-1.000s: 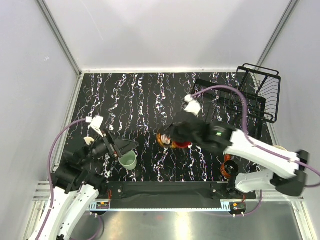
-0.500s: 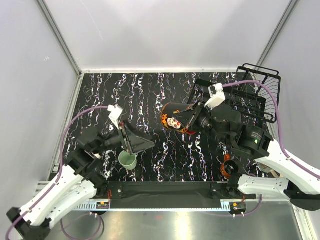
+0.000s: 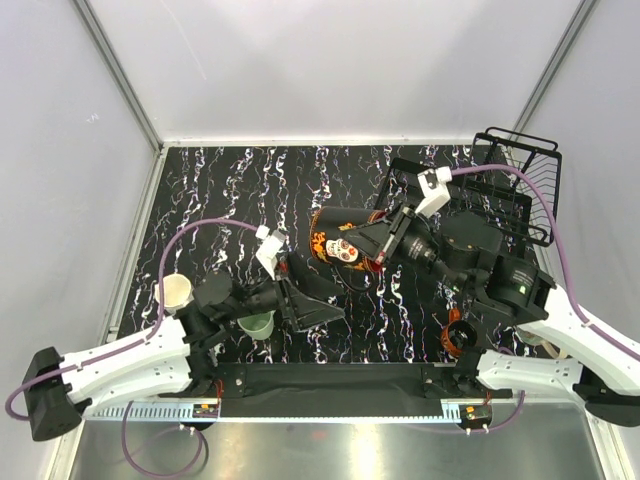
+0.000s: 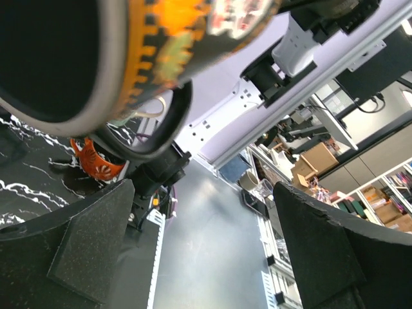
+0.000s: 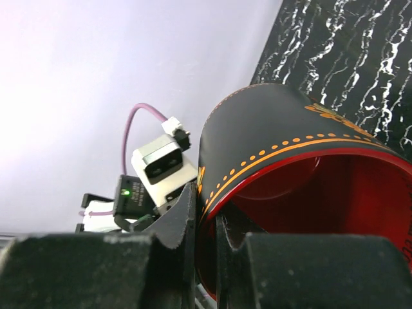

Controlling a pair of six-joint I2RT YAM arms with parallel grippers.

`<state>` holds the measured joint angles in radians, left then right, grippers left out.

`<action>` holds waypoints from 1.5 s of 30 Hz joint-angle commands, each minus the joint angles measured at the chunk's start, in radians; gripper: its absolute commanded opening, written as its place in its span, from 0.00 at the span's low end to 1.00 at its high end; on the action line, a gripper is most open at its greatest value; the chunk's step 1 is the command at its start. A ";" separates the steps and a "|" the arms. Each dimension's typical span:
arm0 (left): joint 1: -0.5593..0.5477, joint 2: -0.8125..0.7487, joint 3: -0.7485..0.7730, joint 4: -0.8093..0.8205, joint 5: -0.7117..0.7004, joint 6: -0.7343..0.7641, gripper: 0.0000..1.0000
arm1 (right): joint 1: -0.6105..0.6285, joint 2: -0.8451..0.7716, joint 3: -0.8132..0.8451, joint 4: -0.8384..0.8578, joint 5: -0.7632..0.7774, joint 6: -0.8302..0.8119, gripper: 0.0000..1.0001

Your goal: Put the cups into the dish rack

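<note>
Hanging above the middle of the black, white-veined worktop [image 3: 240, 200], a glossy black mug [image 3: 345, 240] printed with an orange and white skull lies tilted on its side, its mouth turned towards the right. The right tool [image 3: 385, 238] has it by the rim. In the right wrist view the tool is nearly closed, with one finger inside the red-glazed interior and the other pressed on the outer wall. The black wire dish rack [image 3: 520, 170] stands in the far right corner. The mug is near its left edge but not yet inside it.

The left tool [image 3: 318, 305] is spread wide and holds nothing. It is held high at the near side, just right of a pale mint-green cup [image 3: 258, 325] that stands upright on the worktop. A cream-beige cup [image 3: 175, 292] stands upright further left, near the worktop's left edge.

The black mug looks hard and stiff, with a smooth glaze that is probably slippery, and it would likely chip if knocked against the wire. Pinched at one point of the rim, its weight hangs to one side, so it may swivel. The upright cups seem best taken the same way, one finger inside the open mouth.
</note>
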<state>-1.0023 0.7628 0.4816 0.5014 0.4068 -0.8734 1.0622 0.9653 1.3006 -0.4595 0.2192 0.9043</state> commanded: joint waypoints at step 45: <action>-0.085 0.260 0.146 0.587 -0.273 0.036 0.51 | 0.001 -0.208 -0.192 0.392 -0.029 0.166 0.00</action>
<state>-1.0828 1.0180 0.5507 0.8764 0.1734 -0.8158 1.0580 0.7696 1.1099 -0.1997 0.2104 1.0252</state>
